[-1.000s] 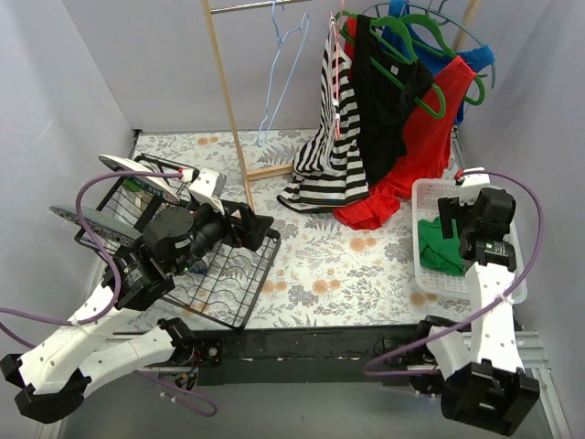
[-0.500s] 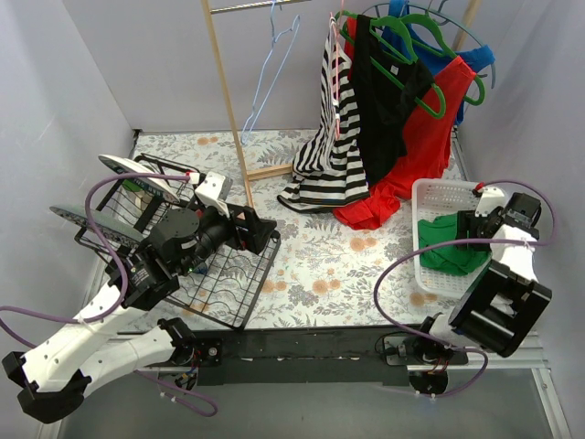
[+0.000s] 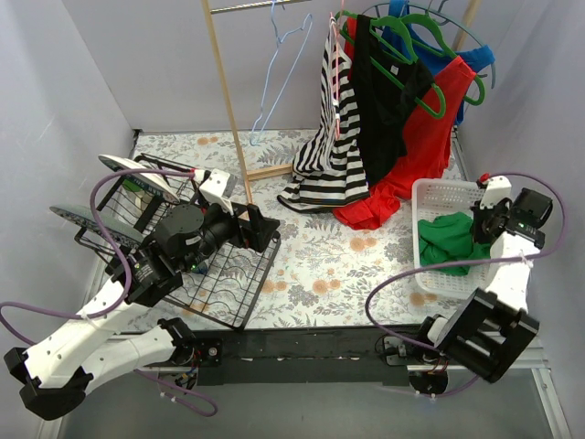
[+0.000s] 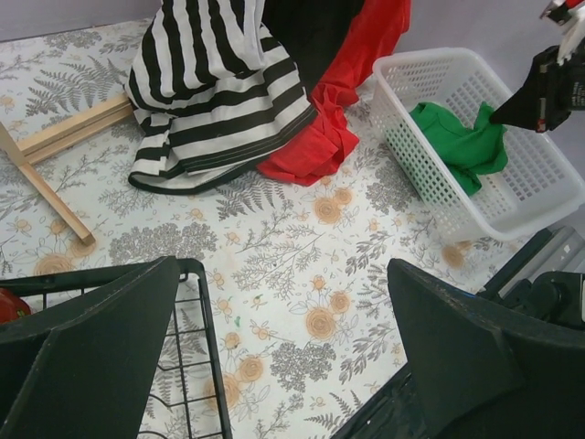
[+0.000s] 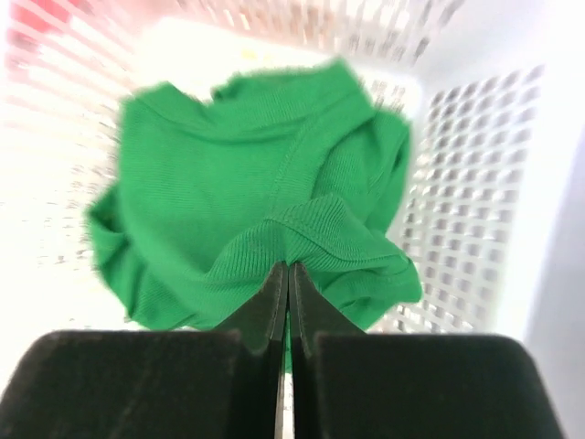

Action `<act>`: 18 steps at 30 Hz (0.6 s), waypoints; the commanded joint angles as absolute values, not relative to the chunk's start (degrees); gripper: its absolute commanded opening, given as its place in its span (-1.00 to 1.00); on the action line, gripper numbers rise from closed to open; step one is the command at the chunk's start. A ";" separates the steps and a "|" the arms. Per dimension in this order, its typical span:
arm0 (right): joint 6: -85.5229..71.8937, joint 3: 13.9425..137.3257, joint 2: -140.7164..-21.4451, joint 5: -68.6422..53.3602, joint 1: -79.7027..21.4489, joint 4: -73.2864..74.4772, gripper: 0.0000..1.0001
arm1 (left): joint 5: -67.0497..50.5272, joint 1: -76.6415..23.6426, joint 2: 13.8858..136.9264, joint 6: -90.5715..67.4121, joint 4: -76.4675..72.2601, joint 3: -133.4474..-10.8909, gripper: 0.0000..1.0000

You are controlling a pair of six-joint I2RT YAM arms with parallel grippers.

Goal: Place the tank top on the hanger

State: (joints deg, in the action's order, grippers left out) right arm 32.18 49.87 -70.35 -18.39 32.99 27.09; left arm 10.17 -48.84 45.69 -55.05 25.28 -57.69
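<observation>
The bright green tank top (image 3: 448, 240) lies bunched in the white basket (image 3: 437, 190) at the right. My right gripper (image 3: 487, 222) reaches in from the basket's right side and is shut on a fold of the tank top (image 5: 247, 206), its fingertips (image 5: 289, 267) pinched together on a ribbed hem. The tank top (image 4: 457, 142) and basket (image 4: 411, 165) also show in the left wrist view. The light-blue wire hanger (image 3: 279, 69) hangs from the rail at the back. My left gripper (image 3: 259, 229) hovers open over the table's left side, with nothing between its fingers (image 4: 91, 338).
A black wire rack (image 3: 228, 279) lies at the front left. A wooden rail post (image 3: 228, 105) stands behind it. Striped (image 3: 324, 155), black and red (image 3: 416, 151) garments hang on pink and green hangers (image 3: 411, 41) at the back right, draping onto the floral table (image 3: 338, 265).
My right arm turned and lowered at the basket's right side and its gripper closed on the tank top. The left arm shifted slightly to the right.
</observation>
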 commanded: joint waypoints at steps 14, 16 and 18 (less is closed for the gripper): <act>23.48 100.58 -57.12 -49.37 33.22 41.75 -0.97 | 10.55 -48.60 47.02 -53.26 24.26 -64.95 0.96; 17.95 105.10 -58.88 -56.66 33.14 40.44 -0.97 | 10.81 -48.60 47.02 -53.17 24.26 -65.74 0.96; 12.77 108.36 -58.98 -63.41 33.14 33.98 -0.97 | 11.25 -48.52 46.85 -53.26 24.17 -66.27 0.96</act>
State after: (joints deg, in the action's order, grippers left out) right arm 23.55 102.37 -58.00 -46.87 32.99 41.04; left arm 10.35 -48.84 47.35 -54.00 24.95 -63.31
